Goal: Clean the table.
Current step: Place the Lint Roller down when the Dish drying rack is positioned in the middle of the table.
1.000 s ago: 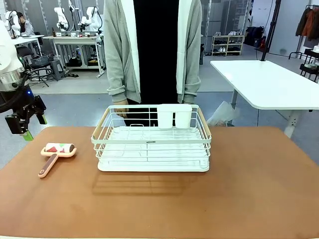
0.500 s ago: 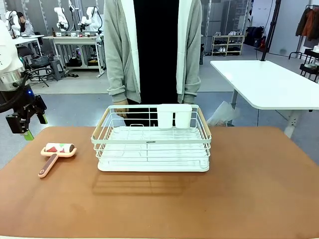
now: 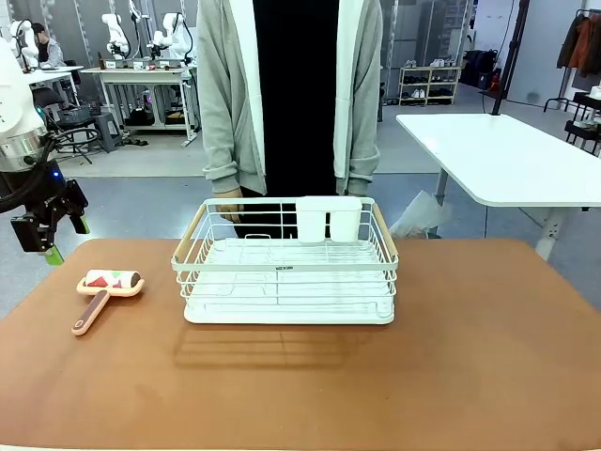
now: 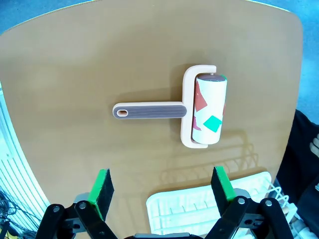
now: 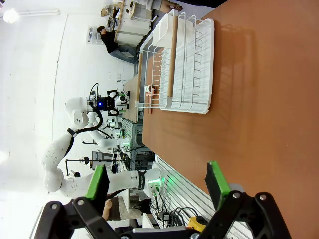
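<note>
The reddish-brown table (image 3: 470,348) carries a pink-handled lint roller (image 3: 103,290) near its left end, its drum patterned red and green. My left gripper (image 3: 58,241) hangs open above the table's left edge, up and to the left of the roller. In the left wrist view the lint roller (image 4: 194,110) lies flat on the table (image 4: 75,74), well beyond the open left gripper (image 4: 162,186), with nothing between the green pads. My right gripper (image 5: 157,181) also stands open and holds nothing, over the table (image 5: 264,99).
A white wire dish rack (image 3: 286,268) with wooden handles and a white cup holder stands at the table's middle back. A person in a grey cardigan (image 3: 286,94) stands right behind it. A white-topped table (image 3: 507,155) is off to the back right.
</note>
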Controlling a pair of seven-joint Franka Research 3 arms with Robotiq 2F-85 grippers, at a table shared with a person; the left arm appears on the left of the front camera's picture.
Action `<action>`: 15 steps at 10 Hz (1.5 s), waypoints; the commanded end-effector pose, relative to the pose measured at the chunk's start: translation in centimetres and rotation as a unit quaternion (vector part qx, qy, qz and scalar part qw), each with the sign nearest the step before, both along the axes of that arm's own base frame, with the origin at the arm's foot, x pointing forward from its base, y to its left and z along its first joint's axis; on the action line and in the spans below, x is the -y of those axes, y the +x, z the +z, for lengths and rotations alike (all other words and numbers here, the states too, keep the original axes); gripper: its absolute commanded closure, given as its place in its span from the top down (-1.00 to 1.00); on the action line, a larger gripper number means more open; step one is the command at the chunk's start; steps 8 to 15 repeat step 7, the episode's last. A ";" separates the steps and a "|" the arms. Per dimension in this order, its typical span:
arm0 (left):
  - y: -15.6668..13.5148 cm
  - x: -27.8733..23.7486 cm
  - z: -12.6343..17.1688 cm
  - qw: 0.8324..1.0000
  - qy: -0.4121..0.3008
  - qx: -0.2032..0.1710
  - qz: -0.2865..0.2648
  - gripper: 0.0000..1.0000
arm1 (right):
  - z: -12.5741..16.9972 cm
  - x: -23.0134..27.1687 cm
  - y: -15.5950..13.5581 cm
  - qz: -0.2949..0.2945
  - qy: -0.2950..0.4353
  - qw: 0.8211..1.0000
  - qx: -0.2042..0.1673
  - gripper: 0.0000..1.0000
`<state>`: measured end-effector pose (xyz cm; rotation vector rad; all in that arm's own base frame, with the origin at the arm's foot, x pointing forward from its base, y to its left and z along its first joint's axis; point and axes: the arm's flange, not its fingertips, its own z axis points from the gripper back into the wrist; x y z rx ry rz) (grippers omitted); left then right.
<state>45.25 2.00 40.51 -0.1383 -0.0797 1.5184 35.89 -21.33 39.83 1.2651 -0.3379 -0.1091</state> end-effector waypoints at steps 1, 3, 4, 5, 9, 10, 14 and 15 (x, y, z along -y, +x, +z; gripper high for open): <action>-0.2 0.0 0.0 1.000 0.000 0.000 0.001 1.00 | 0.2 -0.1 -0.3 0.005 0.000 1.000 0.005 1.00; -0.2 0.0 0.0 1.000 0.000 0.000 0.001 1.00 | 0.2 -0.1 -0.3 0.005 0.000 1.000 0.005 1.00; -0.2 0.0 0.0 1.000 0.000 0.000 0.001 1.00 | 0.2 -0.1 -0.3 0.005 0.000 1.000 0.005 1.00; -0.2 0.0 0.0 1.000 0.000 0.000 0.001 1.00 | 0.2 -0.1 -0.3 0.005 0.000 1.000 0.005 1.00; -0.2 0.0 0.0 1.000 0.000 0.000 0.001 1.00 | 0.2 -0.1 -0.3 0.005 0.000 1.000 0.005 1.00; -0.2 0.0 0.0 1.000 0.000 0.000 0.001 1.00 | 0.2 -0.1 -0.3 0.005 0.000 1.000 0.005 1.00; -0.2 0.0 0.0 1.000 0.000 0.000 0.001 1.00 | 0.2 -0.1 -0.3 0.005 0.000 1.000 0.005 1.00; -0.2 0.0 0.0 1.000 0.000 0.000 0.001 1.00 | 0.2 -0.1 -0.3 0.005 0.000 1.000 0.005 1.00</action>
